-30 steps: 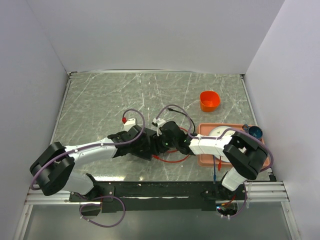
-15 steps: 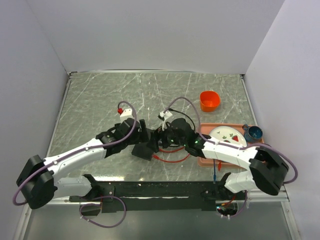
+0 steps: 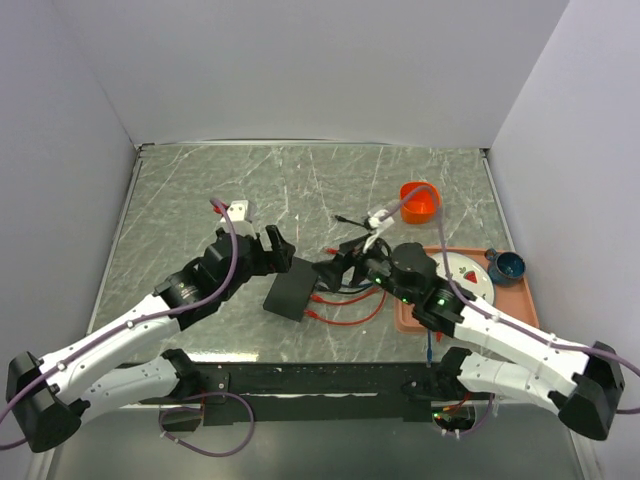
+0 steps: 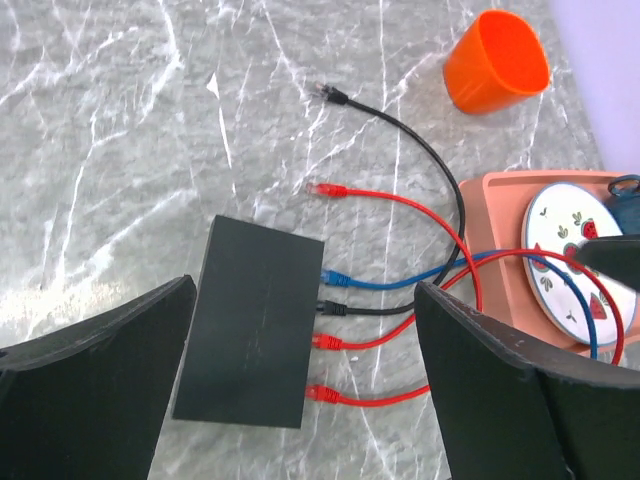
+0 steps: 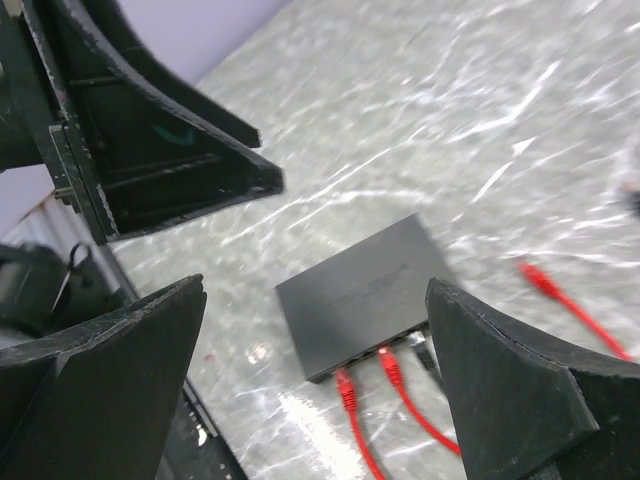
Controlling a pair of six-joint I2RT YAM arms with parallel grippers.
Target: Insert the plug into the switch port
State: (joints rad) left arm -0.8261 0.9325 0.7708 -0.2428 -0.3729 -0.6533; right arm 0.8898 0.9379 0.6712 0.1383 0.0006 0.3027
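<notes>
Black switch box (image 3: 291, 291) lies flat on the grey marbled surface (image 3: 200, 190), near its front middle, between the two arms. Long axis slightly skewed in the top view.

Port side (image 4: 322, 320) faces the right arm. Four plugs are seated along it, far to near in the left wrist view: blue plug (image 4: 336, 277), black plug (image 4: 331, 308), then two red plugs (image 4: 324, 342). Their cables trail right toward the salmon tray (image 4: 497, 190). A red loop and the blue lead cross the tray and the plate (image 4: 565, 255) on it. I cannot tell whether any port is unoccupied.

Loose red plug (image 4: 318, 188) lies on the surface beyond the box, apart from it and touching nothing else. Loose black plug (image 4: 327, 92) lies farther out, toward the orange cup (image 4: 497, 62).

Left fingers (image 4: 100, 400) are spread wide and hold nothing. From the wrist view they frame the box from above, clear of it. In the top view they sit just up and left of the box.

Right fingers (image 5: 510, 380) are also spread wide and empty. They are raised above the surface on the port side, over the cable run. The box (image 5: 365, 285) and the two seated red plugs (image 5: 346, 388) show between them. The loose red plug (image 5: 535, 275) is off to the right. The left arm's fingers fill the upper left of that view.

Orange cup (image 3: 420, 202) stands upright at the back right. Blue bowl (image 3: 506, 265) is at the tray's far right corner. I cannot tell whether it is in the tray or just off it.
</notes>
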